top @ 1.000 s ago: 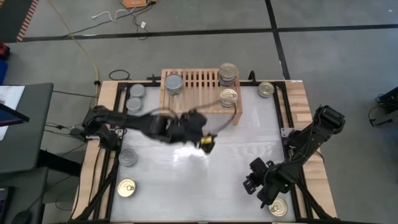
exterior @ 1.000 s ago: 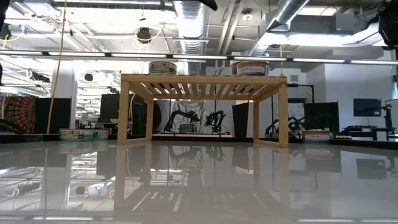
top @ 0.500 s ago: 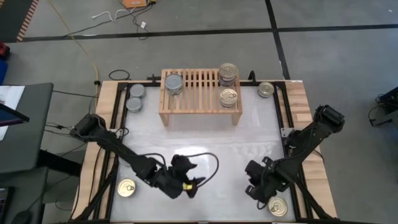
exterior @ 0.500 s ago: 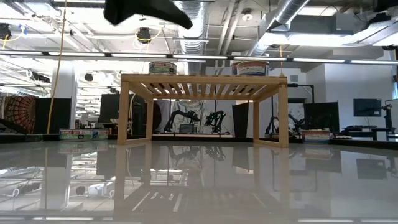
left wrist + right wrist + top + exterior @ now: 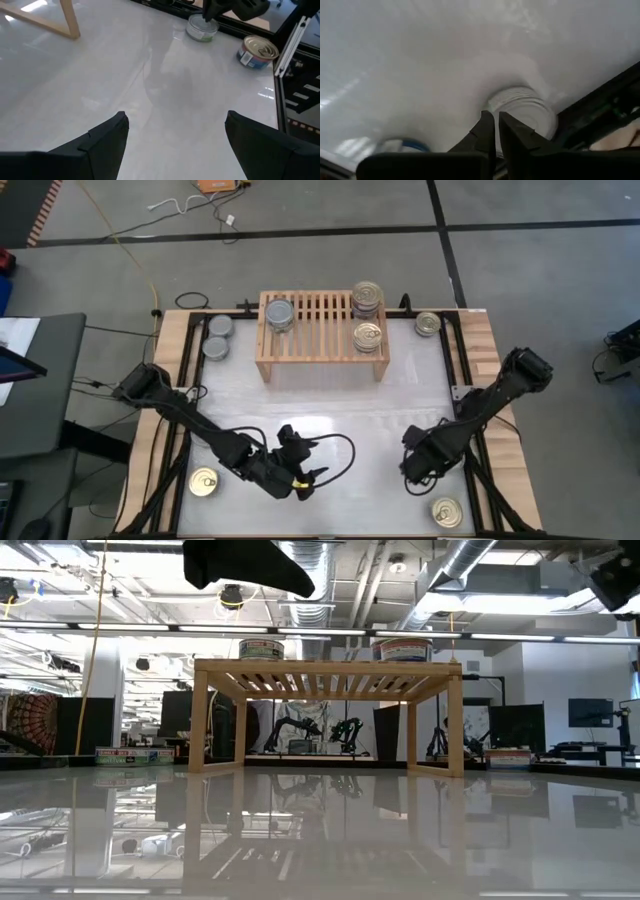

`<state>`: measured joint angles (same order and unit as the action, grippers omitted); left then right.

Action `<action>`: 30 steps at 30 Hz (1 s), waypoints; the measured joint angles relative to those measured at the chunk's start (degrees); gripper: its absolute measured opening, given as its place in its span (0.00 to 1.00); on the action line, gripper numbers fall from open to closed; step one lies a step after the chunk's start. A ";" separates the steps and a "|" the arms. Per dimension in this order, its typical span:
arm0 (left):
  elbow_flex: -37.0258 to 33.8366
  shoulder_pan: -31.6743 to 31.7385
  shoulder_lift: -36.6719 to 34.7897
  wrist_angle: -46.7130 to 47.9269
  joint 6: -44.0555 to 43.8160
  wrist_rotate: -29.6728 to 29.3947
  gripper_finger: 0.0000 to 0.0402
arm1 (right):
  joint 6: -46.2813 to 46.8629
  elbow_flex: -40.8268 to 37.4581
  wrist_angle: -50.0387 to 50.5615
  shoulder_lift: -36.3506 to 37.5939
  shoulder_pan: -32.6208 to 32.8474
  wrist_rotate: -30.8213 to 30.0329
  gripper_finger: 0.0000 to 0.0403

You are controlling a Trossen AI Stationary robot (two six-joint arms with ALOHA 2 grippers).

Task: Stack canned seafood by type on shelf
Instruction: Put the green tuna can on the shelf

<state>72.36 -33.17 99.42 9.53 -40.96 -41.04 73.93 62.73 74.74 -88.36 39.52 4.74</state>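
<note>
The light-wood shelf (image 5: pixel 320 327) stands at the far middle of the table. It bears a stack of silver tins (image 5: pixel 280 313), a stack of gold-topped tins (image 5: pixel 367 298) and a single gold-topped tin (image 5: pixel 367 337). My left gripper (image 5: pixel 175 145) hangs open over bare table near the front edge, left of centre. My right gripper (image 5: pixel 496 129) is shut, right above a silver tin (image 5: pixel 525 112) at the front right. That tin (image 5: pixel 202 29) is hidden under the gripper in the high view. My right gripper points down from above with its shut fingertips (image 5: pixel 487 125) at the near rim of the silver tin's top (image 5: pixel 492 106). The tin sits flat on the table. I cannot tell whether the fingertips touch it.
Two silver tins (image 5: pixel 217 337) sit left of the shelf and a gold-topped tin (image 5: pixel 428 324) right of it. More gold-topped tins lie at the front left (image 5: pixel 204 482) and front right (image 5: pixel 446 512). A black frame runs along the table's sides.
My left gripper has swung from the table's middle, just in front of the shelf, toward the near edge and has stayed there. My right gripper has gone a little toward the far edge, away from the front-right gold-topped tin.
</note>
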 joint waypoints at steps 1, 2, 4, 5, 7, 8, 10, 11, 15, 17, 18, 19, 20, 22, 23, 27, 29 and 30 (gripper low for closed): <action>0.00 -0.04 0.00 0.06 -0.48 0.01 0.79 | -0.62 -0.49 0.49 0.00 0.46 0.00 0.15; 0.00 -0.04 0.00 0.11 -0.52 0.02 0.79 | -0.38 -1.05 1.14 0.00 1.09 -0.02 0.15; 0.00 -0.02 0.00 0.12 -0.10 0.11 0.79 | 2.11 -2.44 1.53 0.00 2.57 0.00 0.15; 0.00 -0.02 0.00 0.08 -0.05 0.53 0.79 | 3.50 -3.17 1.48 0.00 3.25 0.00 0.15; 0.00 0.02 0.00 0.08 -0.03 2.21 0.79 | 6.21 -4.94 1.09 0.00 4.33 0.34 0.15; 0.00 0.00 0.00 0.10 -0.01 2.80 0.79 | 7.23 -5.90 0.81 0.00 4.64 1.20 0.15; 0.00 0.00 0.00 0.13 -0.01 3.37 0.79 | 9.23 -7.74 0.96 0.00 5.24 2.16 0.15; 0.00 -0.01 0.00 0.28 -0.01 3.40 0.79 | 10.37 -8.61 0.97 0.00 5.37 2.24 0.15; 0.00 -0.02 0.00 1.43 -0.01 3.43 0.79 | 12.67 -12.53 -0.53 0.00 5.36 2.29 0.15; 0.00 -0.02 0.00 2.18 -0.01 3.68 0.79 | 12.68 -14.54 -3.62 0.00 5.04 2.30 0.15; 0.00 -0.09 0.00 2.38 -0.02 4.11 0.79 | 12.71 -15.47 -4.95 0.00 4.94 2.38 0.15; 0.00 -0.18 0.00 2.64 -0.28 4.73 0.79 | 12.81 -16.32 -6.32 0.14 4.92 2.80 0.15; 0.00 -0.38 0.00 2.73 -0.76 4.99 0.79 | 12.83 -16.92 -7.32 0.17 4.77 2.82 0.14; 0.00 -0.83 0.00 2.80 -1.46 5.25 0.79 | 13.23 -17.27 -8.87 0.21 4.25 2.51 0.14; 0.00 -1.02 0.00 2.88 -1.54 5.25 0.79 | 13.69 -17.19 -9.62 0.22 3.89 2.19 0.14; 0.00 -1.89 0.00 3.12 -1.58 5.29 0.79 | 14.31 -14.80 -12.97 0.20 1.76 -1.45 0.11; 0.00 -2.25 0.00 3.11 -1.66 5.28 0.79 | 13.29 -13.47 -14.80 0.16 0.48 -4.37 0.08; 0.00 -2.43 0.00 3.11 -1.69 5.28 0.79 | 12.82 -12.86 -16.34 0.13 -0.33 -5.72 0.07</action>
<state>72.36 -35.60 99.42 12.64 -42.65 -35.76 86.74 49.87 58.40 -88.23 39.20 -0.99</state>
